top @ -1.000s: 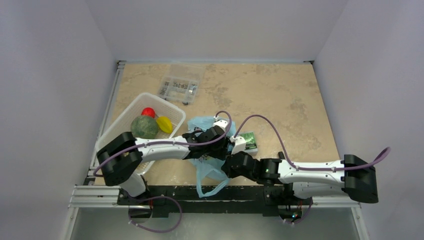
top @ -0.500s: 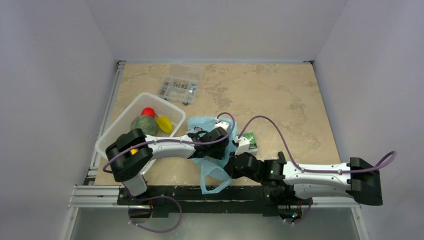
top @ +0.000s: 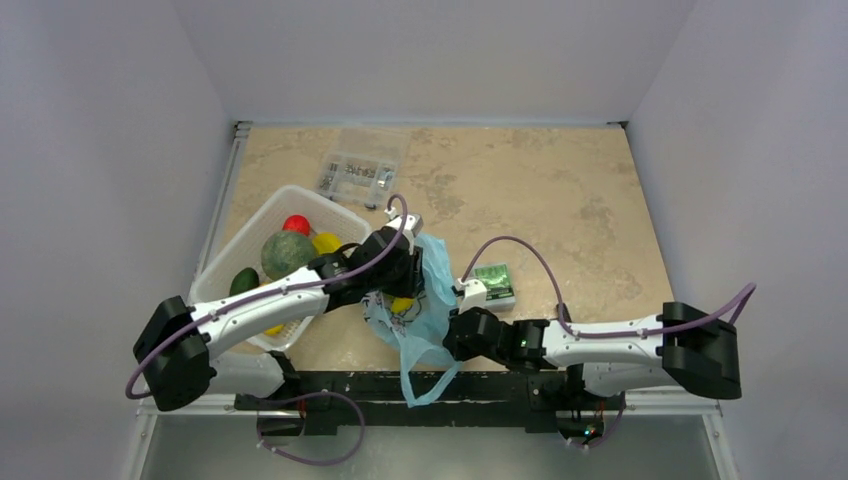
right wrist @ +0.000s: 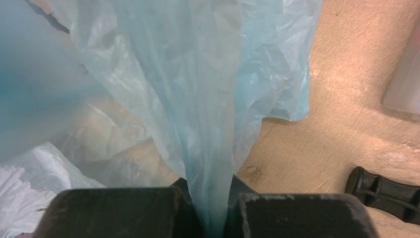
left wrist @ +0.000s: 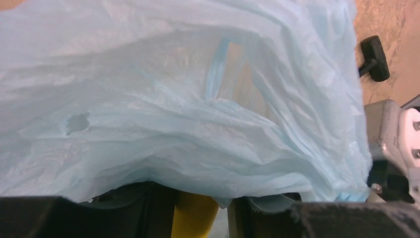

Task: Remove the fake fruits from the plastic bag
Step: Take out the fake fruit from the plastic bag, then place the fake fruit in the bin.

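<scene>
The light-blue plastic bag [top: 432,300] hangs crumpled between both arms near the table's front edge. My left gripper [top: 398,292] reaches into it from the left and is shut on a yellow fake fruit [top: 401,304]. In the left wrist view that yellow fruit [left wrist: 192,220] sits between the dark fingers [left wrist: 124,215], with the bag [left wrist: 173,99] draped over them. My right gripper [top: 458,334] is shut on a bunched strip of the bag [right wrist: 210,148], which runs down between its jaws [right wrist: 214,218]. Whatever else is inside the bag is hidden.
A white mesh basket [top: 283,195] at the left holds a red fruit [top: 296,224], a large green one [top: 287,253], a yellow one [top: 326,242] and a dark green one [top: 243,281]. A clear compartment box [top: 360,170] stands behind it. A small green-topped device [top: 492,280] lies right of the bag.
My left gripper closed on the yellow fruit and drew back to the left, dragging the bag up and leftward. The right gripper kept its hold on the bag.
</scene>
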`<state>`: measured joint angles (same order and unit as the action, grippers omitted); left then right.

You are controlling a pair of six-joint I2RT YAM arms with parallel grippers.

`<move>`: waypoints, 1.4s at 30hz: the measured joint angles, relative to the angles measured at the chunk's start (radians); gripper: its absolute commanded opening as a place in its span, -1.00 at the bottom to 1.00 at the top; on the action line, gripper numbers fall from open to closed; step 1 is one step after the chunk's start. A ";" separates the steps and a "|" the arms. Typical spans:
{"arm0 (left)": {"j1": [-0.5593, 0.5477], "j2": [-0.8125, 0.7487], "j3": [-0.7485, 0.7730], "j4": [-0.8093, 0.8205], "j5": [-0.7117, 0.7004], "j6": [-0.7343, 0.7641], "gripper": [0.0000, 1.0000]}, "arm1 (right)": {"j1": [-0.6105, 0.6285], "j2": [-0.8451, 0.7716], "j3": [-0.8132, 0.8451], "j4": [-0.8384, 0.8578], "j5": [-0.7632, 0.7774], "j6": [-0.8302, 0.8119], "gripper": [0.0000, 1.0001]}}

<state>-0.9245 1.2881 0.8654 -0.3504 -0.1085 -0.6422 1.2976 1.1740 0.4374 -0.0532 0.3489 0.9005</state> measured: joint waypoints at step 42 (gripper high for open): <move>0.028 -0.647 0.308 -1.082 -0.566 -0.159 -1.00 | -0.227 0.001 0.127 -0.046 -0.080 -0.070 -1.00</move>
<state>-0.8967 0.6411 1.1732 -1.4322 -0.6750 -0.8009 1.0702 1.1748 0.5640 -0.0994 0.2691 0.8307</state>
